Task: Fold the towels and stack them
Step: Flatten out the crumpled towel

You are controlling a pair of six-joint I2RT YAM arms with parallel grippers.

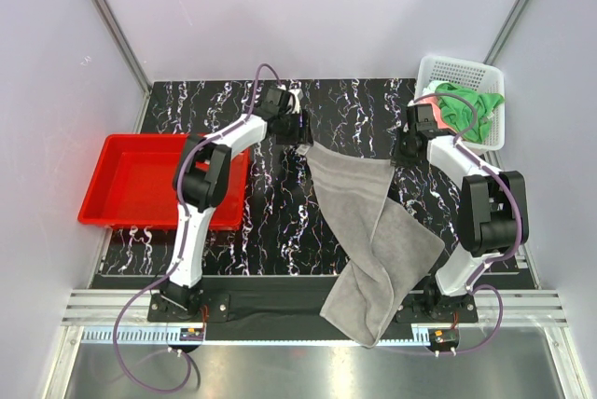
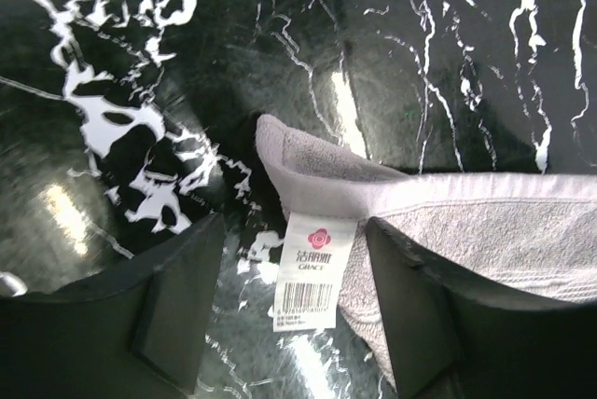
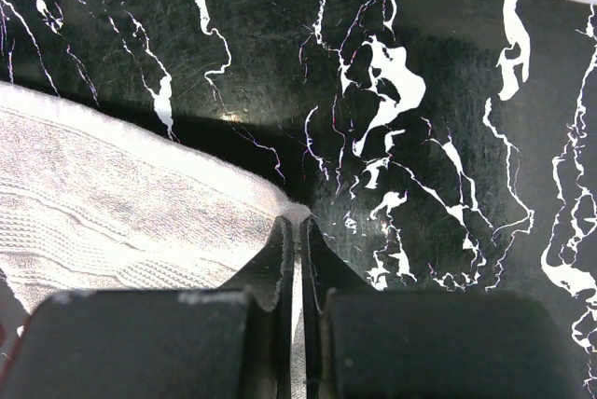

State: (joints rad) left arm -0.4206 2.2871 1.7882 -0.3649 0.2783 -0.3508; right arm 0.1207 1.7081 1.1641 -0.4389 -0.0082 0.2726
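Grey towel [image 1: 373, 231] spread in a long diagonal across a bench [image 1: 280, 222] of glossy black, stone-look surface veined with white. Far edge drawn into a line between the two arms, near end bunched and draped over the bench's front edge onto a silver metal rail [image 1: 280, 304]. Left tool [image 1: 300, 133] at the towel's far left corner, released, fingers wide apart on either side of the turned-over hem and a white sewn-in label [image 2: 312, 268] bearing a pink flower logo and a barcode; in the wrist view, a gap on each side between label and finger. Right tool [image 1: 408, 145] at the far right corner, clenched, a thin tip of grey cloth pinched between its closed fingers just above the bench. White perforated basket [image 1: 462, 65] at the bench's far right corner, holding a crumpled bright green towel [image 1: 471, 105] and, at its left rim, a salmon-pink towel [image 1: 427, 112]. Red tray [image 1: 131, 185] at the left, its outer side past the bench's edge, partly behind the left arm. Bright patches of reflected light on the black surface. Pale lilac-white walls [image 1: 326, 7] on three sides, joined by grey metal corner posts.
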